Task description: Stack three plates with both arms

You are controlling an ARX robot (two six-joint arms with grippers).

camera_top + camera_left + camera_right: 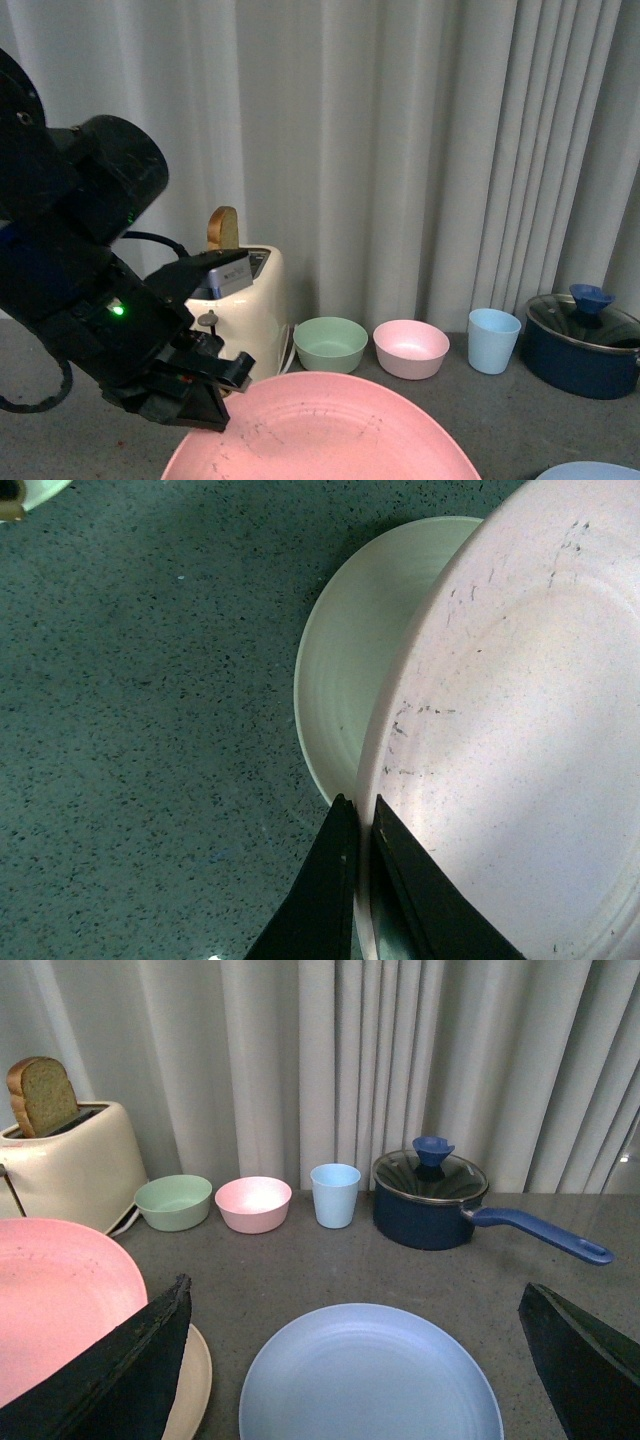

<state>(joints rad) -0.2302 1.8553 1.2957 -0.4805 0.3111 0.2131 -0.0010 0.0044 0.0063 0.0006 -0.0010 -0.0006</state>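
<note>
My left gripper (215, 395) is shut on the rim of the pink plate (330, 430) and holds it above the table. In the left wrist view the fingers (335, 880) clamp the pink plate's (520, 740) edge, and it hangs over a cream plate (350, 670) lying on the table. The right wrist view shows the pink plate (55, 1300), the cream plate's edge (192, 1380) under it, and a light blue plate (370, 1380) flat on the table. My right gripper (355, 1360) is open, its jaws wide apart above the blue plate. A sliver of the blue plate (590, 470) shows in the front view.
A cream toaster (245, 305) with a bread slice stands at the back left. A green bowl (330, 343), a pink bowl (411, 348), a light blue cup (494, 340) and a dark blue lidded pot (585, 345) line the back by the curtain. The pot's handle (545, 1235) points right.
</note>
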